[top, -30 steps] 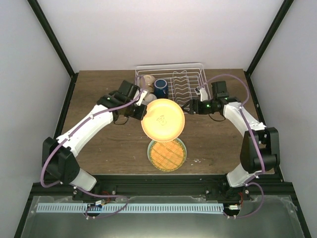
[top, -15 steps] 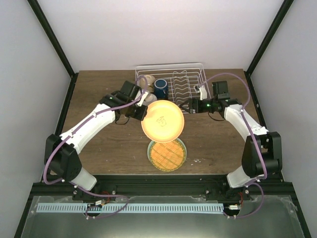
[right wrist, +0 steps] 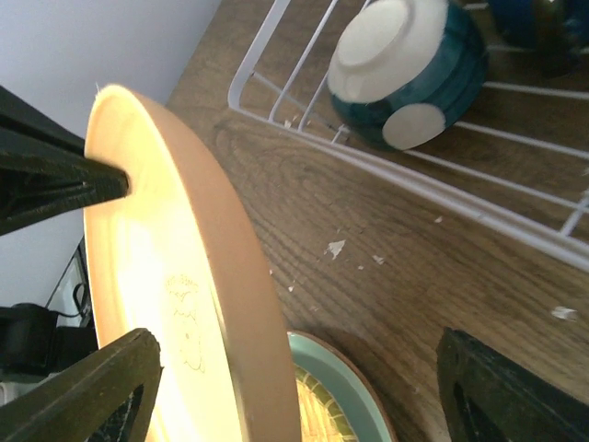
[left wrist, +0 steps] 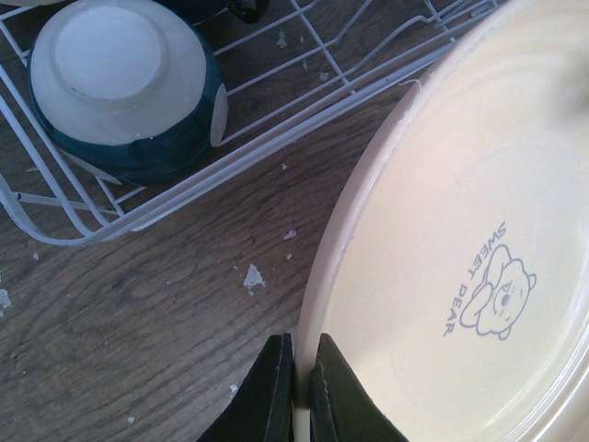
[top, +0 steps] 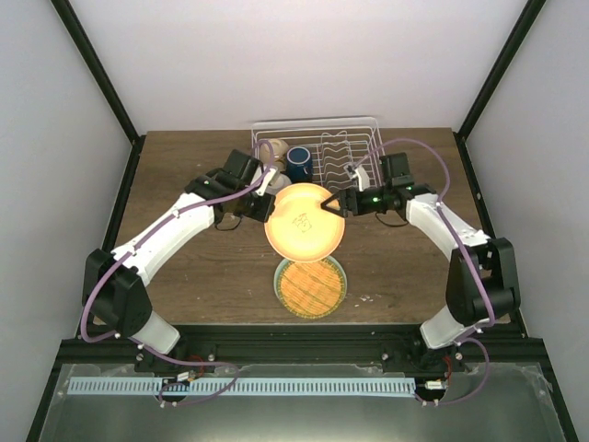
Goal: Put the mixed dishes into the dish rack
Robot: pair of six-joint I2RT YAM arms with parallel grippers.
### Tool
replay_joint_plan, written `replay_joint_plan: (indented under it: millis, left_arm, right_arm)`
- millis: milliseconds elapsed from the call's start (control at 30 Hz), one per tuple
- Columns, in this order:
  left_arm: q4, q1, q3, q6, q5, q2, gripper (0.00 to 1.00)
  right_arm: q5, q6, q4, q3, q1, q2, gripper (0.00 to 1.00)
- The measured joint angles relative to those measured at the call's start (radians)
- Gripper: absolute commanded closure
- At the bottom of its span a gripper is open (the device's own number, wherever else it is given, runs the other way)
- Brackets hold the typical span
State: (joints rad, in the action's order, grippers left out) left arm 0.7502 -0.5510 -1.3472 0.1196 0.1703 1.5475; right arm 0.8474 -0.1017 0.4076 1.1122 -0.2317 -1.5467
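My left gripper (top: 268, 210) (left wrist: 301, 391) is shut on the left rim of the orange-yellow plate (top: 304, 224) (left wrist: 460, 230), which is held tilted above the table. My right gripper (top: 333, 205) (right wrist: 299, 391) is open, and its fingers (right wrist: 92, 396) straddle the plate's right rim (right wrist: 235, 285) without closing on it. The green-rimmed woven plate (top: 311, 285) (right wrist: 345, 391) lies flat on the table below. The white wire dish rack (top: 354, 122) (left wrist: 184, 189) (right wrist: 276, 46) holds the cream bowl (top: 273, 148), the dark blue mug (top: 297, 163) and the upturned blue-and-white bowl (left wrist: 124, 87) (right wrist: 409, 64).
The rack's upright plate prongs (top: 336, 157) stand on its right half with nothing in them. Bare wooden table (top: 184, 175) runs left of the rack and in front of both arms. Dark frame posts (top: 483, 83) rise at the table's corners.
My right gripper has moved left to the held plate, and its open fingers now sit around the right rim. The left arm and plate shifted only slightly.
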Motion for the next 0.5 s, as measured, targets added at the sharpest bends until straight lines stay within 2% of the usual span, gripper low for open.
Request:
replay_joint_plan:
  millis: [100, 367, 500]
  left_arm:
    - [-0.002, 0.002, -0.003, 0.0, 0.0, 0.0, 1.0]
    - [-0.006, 0.013, -0.007, 0.003, 0.003, 0.0, 1.0]
    - [-0.008, 0.025, -0.007, 0.002, 0.005, 0.0, 1.0]
  right_arm:
    - [0.013, 0.0, -0.002, 0.0, -0.026, -0.023, 0.31]
    - [0.086, -0.008, -0.022, 0.0, -0.04, -0.035, 0.72]
    - [0.105, -0.013, -0.032, 0.0, -0.038, -0.037, 0.86]
